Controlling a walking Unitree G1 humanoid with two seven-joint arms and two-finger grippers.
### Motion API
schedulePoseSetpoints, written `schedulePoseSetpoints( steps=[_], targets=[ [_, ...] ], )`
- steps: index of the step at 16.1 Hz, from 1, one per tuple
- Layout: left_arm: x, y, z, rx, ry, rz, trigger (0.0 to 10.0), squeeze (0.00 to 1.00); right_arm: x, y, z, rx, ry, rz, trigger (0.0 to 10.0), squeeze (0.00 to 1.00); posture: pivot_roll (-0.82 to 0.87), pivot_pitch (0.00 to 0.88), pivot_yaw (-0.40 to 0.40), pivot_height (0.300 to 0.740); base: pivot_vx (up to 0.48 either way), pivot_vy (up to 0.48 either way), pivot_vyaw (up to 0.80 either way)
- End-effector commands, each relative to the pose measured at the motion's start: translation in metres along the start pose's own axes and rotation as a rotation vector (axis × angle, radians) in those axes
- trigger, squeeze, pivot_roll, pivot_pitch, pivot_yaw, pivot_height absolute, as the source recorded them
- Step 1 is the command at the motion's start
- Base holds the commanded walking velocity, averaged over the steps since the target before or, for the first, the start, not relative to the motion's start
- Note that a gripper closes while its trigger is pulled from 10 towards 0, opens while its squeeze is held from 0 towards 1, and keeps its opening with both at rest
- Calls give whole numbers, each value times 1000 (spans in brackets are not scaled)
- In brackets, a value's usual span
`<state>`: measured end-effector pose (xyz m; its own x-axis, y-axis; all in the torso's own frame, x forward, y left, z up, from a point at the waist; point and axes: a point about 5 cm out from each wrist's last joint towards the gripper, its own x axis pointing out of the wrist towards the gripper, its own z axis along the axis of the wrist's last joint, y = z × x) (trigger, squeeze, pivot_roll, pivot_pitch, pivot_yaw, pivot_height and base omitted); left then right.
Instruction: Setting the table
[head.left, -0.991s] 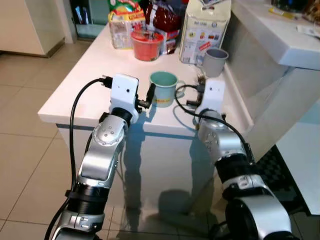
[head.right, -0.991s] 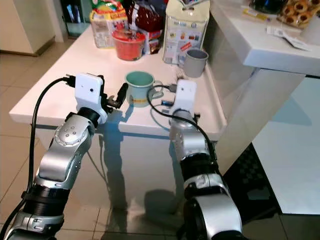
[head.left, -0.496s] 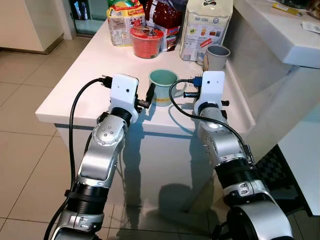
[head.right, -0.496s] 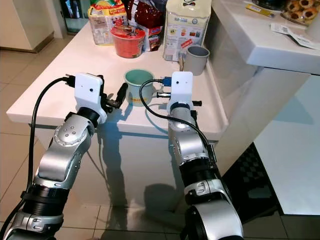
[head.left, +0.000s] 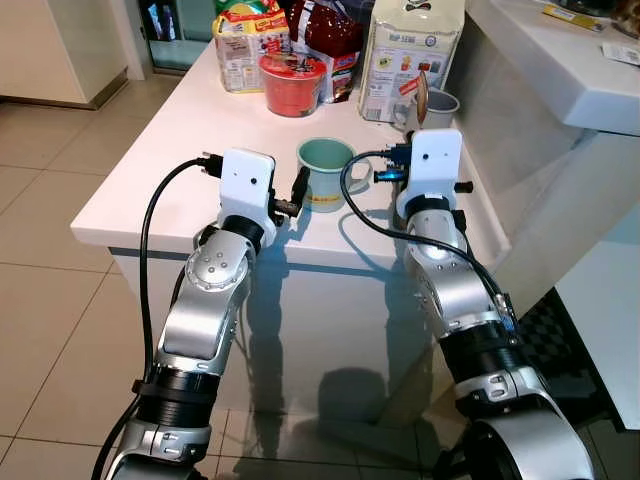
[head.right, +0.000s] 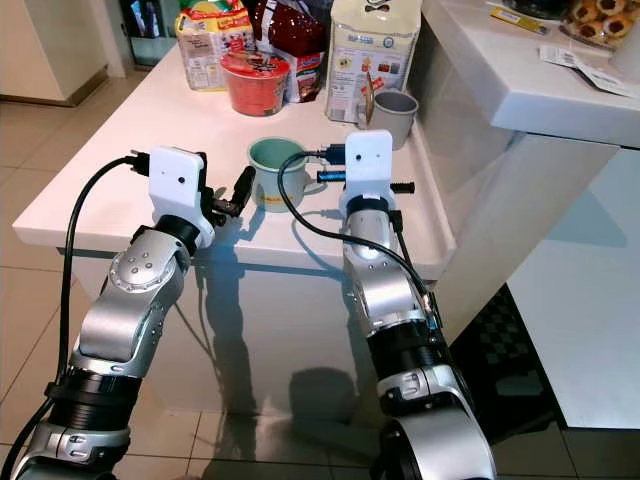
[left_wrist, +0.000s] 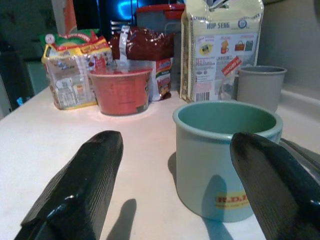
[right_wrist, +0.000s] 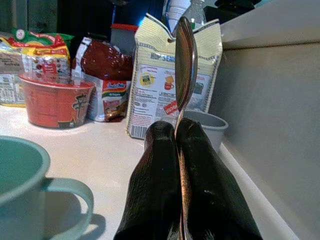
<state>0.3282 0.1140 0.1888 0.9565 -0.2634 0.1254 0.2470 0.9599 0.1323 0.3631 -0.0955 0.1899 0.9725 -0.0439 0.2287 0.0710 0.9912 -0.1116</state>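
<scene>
A pale green mug (head.left: 327, 172) with a handle stands on the white table (head.left: 150, 200), near its front edge. My left gripper (left_wrist: 175, 145) is open and level with the mug, one black finger (left_wrist: 85, 185) to each side, not touching it. My right gripper (right_wrist: 172, 131) is shut on a metal spoon (right_wrist: 185, 60), which stands upright with its bowl up. In the left eye view the spoon (head.left: 422, 95) rises above my right wrist (head.left: 437, 165), just right of the mug and in front of a grey cup (head.left: 438, 108).
A red noodle bowl (head.left: 293, 83), snack bags (head.left: 250, 40) and a tall white bag (head.left: 410, 50) crowd the far end of the table. A raised white counter (head.left: 560, 70) walls the right side. Tiled floor lies to the left.
My right gripper has lifted off the tabletop with the spoon, which now points up beside the grey cup. The left arm and the mug have stayed put.
</scene>
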Motion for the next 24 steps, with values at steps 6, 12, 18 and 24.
schedulePoseSetpoints(
  steps=[6, 12, 18, 24],
  targets=[
    [3, 10, -20, -114, 53, 63, 10000, 0, -2, -6, 11, -29, -120, -1, 0, 0, 50, 0, -65, 740, 0, 0, 0],
    [4, -1, -23, -125, 28, 43, 10000, 0, -1, -14, -5, -29, -66, 5, 0, 0, 45, 0, -76, 740, 0, 0, 0],
    [2, 3, -28, -132, 28, 83, 10000, 0, -5, -31, -35, -6, 66, 27, 0, 0, 46, 0, -86, 740, 0, 0, 0],
    [-12, 23, -47, -136, 62, 139, 10000, 0, -26, -58, -66, -76, 115, 97, 0, 0, 56, 0, -87, 740, 0, 0, 0]
  ],
)
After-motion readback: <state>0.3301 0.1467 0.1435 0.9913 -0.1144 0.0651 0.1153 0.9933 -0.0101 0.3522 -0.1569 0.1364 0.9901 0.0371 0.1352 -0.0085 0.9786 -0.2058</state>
